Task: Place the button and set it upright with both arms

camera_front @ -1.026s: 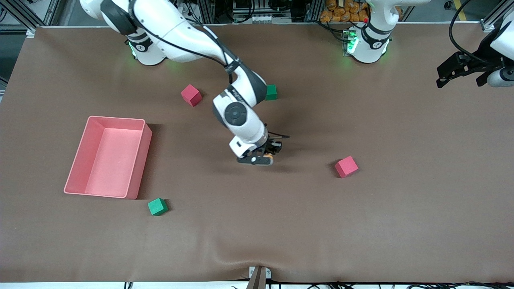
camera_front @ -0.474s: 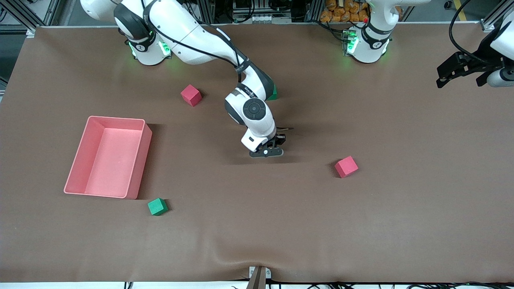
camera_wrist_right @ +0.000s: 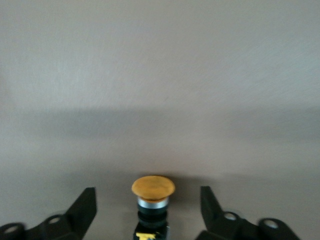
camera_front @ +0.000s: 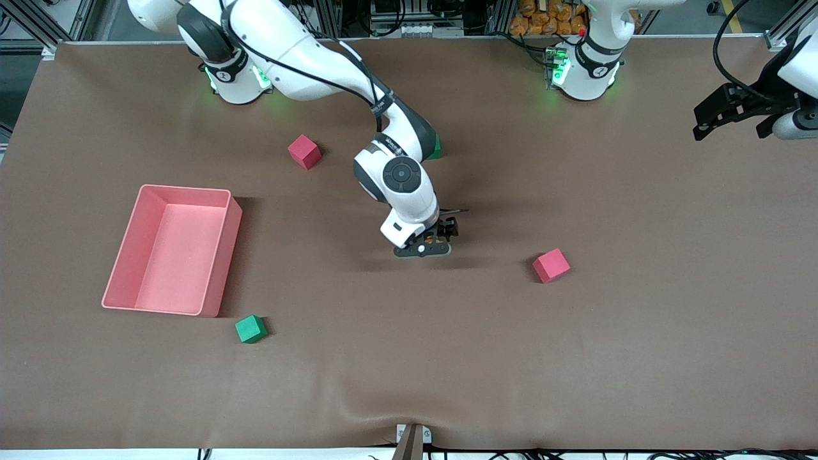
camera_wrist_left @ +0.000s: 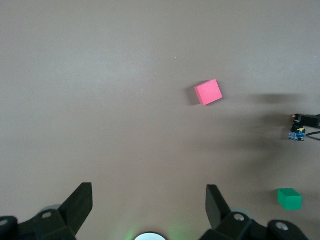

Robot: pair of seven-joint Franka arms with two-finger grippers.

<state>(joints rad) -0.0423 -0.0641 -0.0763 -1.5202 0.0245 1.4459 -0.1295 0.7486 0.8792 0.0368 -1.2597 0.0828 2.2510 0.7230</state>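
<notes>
Tiny push-button with round orange cap [camera_wrist_right: 153,187] on short black-and-blue body lies on its side on brown surface [camera_front: 575,358], between spread jaws of right gripper [camera_front: 429,245]. Probably light, rigid, easily toppled; best pinched low on body. Left gripper [camera_wrist_left: 145,207] waits, jaws spread.

the button's [camera_wrist_right: 153,200] lower body is cut off; the far green cube [camera_front: 434,148] sits half hidden.

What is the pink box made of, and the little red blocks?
The pink box looks like smooth molded plastic: thin, even walls with a slight sheen. The red blocks look like matte foam, dull with soft edges, though that is a guess.
</notes>
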